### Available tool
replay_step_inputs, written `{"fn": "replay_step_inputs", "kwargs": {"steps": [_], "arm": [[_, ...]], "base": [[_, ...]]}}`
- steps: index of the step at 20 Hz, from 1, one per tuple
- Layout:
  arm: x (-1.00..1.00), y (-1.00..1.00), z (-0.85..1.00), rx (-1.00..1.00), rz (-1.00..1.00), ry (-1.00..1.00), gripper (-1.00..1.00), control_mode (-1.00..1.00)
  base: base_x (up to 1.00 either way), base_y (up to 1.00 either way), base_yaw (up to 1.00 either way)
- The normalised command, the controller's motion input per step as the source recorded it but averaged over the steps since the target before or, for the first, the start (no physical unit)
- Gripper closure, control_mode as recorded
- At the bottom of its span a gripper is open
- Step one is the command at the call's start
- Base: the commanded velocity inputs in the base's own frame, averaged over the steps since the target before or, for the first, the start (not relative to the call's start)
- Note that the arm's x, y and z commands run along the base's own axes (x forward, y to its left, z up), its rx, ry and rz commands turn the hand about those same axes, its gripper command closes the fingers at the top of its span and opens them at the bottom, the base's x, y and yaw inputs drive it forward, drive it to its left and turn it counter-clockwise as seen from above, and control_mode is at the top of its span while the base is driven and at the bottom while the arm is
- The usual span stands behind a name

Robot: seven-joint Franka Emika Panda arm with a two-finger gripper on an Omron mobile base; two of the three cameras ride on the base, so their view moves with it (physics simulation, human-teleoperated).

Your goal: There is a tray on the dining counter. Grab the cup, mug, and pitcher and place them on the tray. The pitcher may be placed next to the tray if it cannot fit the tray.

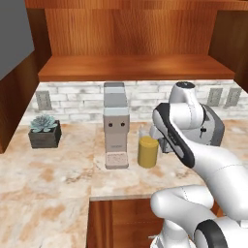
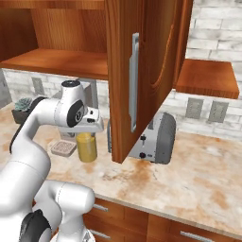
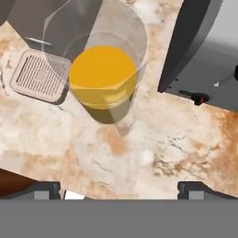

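The pitcher (image 1: 147,151) (image 2: 87,146) (image 3: 103,79) is a clear glass cylinder with amber-yellow liquid, standing upright on a marbled counter (image 1: 53,169) against the brick wall. My gripper (image 3: 121,189) (image 2: 88,132) hovers just above it and a little toward the counter's front, open, with nothing between its fingertips (image 3: 42,188). In the hand view I look down into the pitcher's mouth. The tray, the cup, the mug and the dining counter are out of view.
A grey coffee machine (image 1: 116,131) with a drip grille (image 3: 39,76) stands close left of the pitcher. A toaster (image 2: 158,137) (image 3: 204,51) sits close on its right. An open wooden cabinet door (image 2: 137,71) hangs over that spot. A potted succulent (image 1: 44,130) stands far left.
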Motion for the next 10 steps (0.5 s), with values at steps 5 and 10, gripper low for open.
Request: {"fn": "replay_step_inputs", "kwargs": {"steps": [5, 10], "arm": [[0.0, 0.01, -0.08, 0.0, 0.01, 0.03, -1.0, -1.0], [0.08, 0.07, -0.12, 0.0, 0.01, 0.02, -1.0, -1.0]], "base": [[0.0, 0.0, 0.0], [0.0, 0.0, 0.0]]}}
